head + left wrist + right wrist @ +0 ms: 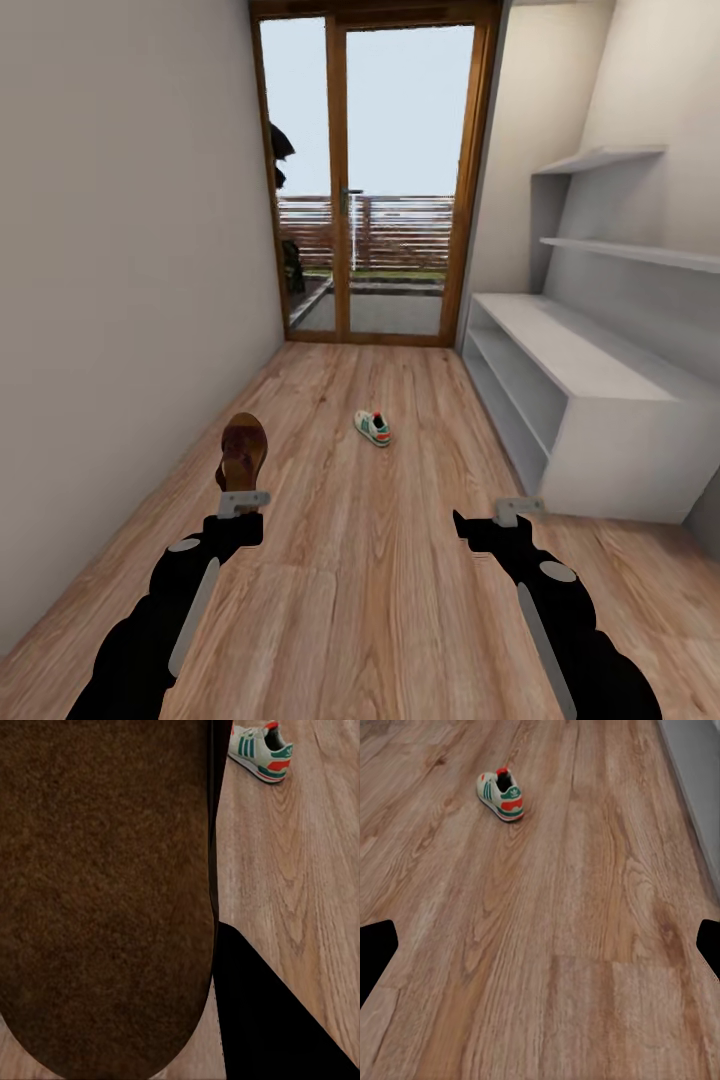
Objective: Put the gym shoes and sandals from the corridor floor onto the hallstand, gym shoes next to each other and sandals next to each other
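Gripping a brown sandal [243, 452], the left gripper [243, 502] is seen at about 8 o'clock in the head view; the sandal is held clear of the corridor floor [340, 560], toe pointing away, its rounded oval outline and wide strap visible. In the left wrist view the sandal [105, 892] appears as a broad, dark brown, finely grained surface with a curved end, and a dark finger [262, 1020] lies just beside it.

The right gripper [518, 510] is noted at 4 o'clock, jaws spread and nothing between them; in the right wrist view its fingertips [375, 949] stand wide apart over bare planks.

One gym shoe [372, 428] is recorded near centre, upright on its sole on the floor, white with green stripes and a red heel patch. It is also seen in the left wrist view [261, 751] and the right wrist view [501, 795], well apart from both grippers.

The floor is warm wood-grain planking, smooth, with open room around the shoe. The hallstand [590, 400] lies at 3 o'clock: matte light-grey, square-edged, a low base with two long open tiers and two slab shelves above. A plain wall [120, 300] bounds the corridor at 9 o'clock; a wood-framed glass door [375, 180] closes it at 12 o'clock.
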### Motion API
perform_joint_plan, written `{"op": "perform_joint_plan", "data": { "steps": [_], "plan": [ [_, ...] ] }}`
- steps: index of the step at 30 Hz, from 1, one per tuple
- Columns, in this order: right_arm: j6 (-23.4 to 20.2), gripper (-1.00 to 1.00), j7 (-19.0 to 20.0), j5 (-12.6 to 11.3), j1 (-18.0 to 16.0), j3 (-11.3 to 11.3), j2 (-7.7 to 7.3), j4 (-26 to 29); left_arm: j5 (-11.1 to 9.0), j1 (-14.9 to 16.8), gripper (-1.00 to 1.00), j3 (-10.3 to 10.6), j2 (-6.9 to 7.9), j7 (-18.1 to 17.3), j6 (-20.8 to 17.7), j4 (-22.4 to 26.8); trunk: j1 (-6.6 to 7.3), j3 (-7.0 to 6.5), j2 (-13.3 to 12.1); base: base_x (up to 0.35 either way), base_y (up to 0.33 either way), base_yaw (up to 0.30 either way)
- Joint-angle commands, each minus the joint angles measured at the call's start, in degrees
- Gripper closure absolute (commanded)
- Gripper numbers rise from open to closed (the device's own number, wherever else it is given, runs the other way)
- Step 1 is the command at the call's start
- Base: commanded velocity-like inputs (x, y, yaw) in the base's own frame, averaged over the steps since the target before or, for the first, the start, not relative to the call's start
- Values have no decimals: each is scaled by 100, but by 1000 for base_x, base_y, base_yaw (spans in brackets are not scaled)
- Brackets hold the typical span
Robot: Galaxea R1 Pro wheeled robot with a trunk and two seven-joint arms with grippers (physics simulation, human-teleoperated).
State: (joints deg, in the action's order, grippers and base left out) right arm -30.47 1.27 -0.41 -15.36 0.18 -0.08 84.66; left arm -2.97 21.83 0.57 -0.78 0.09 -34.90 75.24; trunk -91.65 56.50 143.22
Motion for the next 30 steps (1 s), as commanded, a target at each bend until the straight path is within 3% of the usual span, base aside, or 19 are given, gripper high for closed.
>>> {"op": "perform_joint_plan", "data": {
  "steps": [1, 30],
  "plan": [
    [-30, -100, 13, -3, -3, -1, -1, 7, -10, 2, 100, -4, -1, -18, -34, 8, -2, 0, 2, 346, -72, 0],
    [-30, -100, 13, -11, -3, -1, -1, 7, -6, 2, 100, -4, -1, -18, -34, 8, -2, -10, 2, 346, -72, 0]
  ]
}}
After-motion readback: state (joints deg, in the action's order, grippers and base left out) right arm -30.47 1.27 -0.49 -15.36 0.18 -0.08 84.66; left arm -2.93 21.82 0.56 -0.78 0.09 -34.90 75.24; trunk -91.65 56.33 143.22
